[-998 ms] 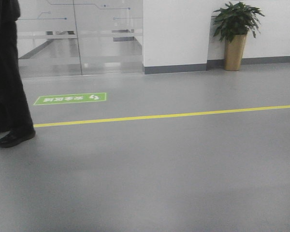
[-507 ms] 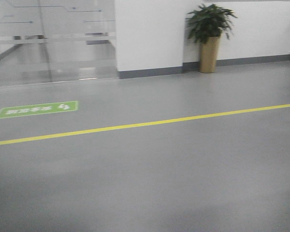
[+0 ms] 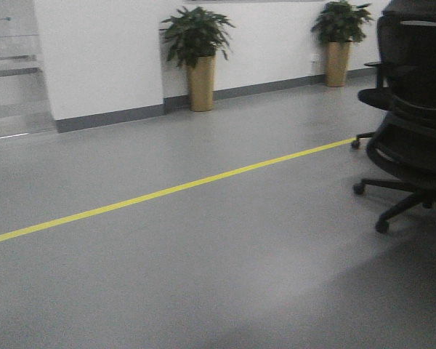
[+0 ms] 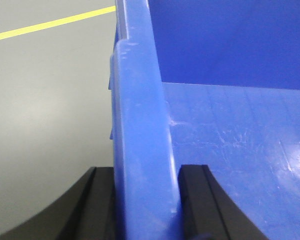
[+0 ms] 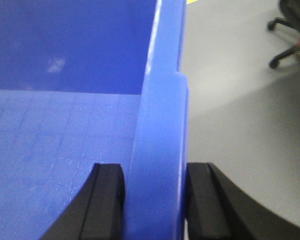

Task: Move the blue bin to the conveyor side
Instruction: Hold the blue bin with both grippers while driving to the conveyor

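Observation:
The blue bin [image 4: 230, 135] fills both wrist views, carried above the grey floor. My left gripper [image 4: 146, 200] is shut on the bin's left rim [image 4: 140, 125], one black finger [image 4: 97, 200] outside the wall and the other inside. My right gripper [image 5: 155, 200] is shut on the right rim [image 5: 160, 130] of the blue bin [image 5: 60, 140] in the same way. The bin's inside looks empty. The conveyor side is out of view in every frame, and the front view shows neither bin nor grippers.
A yellow floor line [image 3: 167, 193] runs diagonally across the grey floor. Black office chairs [image 3: 410, 123] stand at the right. Two potted plants [image 3: 198, 58] [image 3: 339, 40] stand against the white wall. A chair's wheeled base [image 5: 290, 35] shows in the right wrist view.
The front view has swung to the right: the green floor sign and the person's legs have left the frame, the plant has shifted left, and chairs and a second plant have come in.

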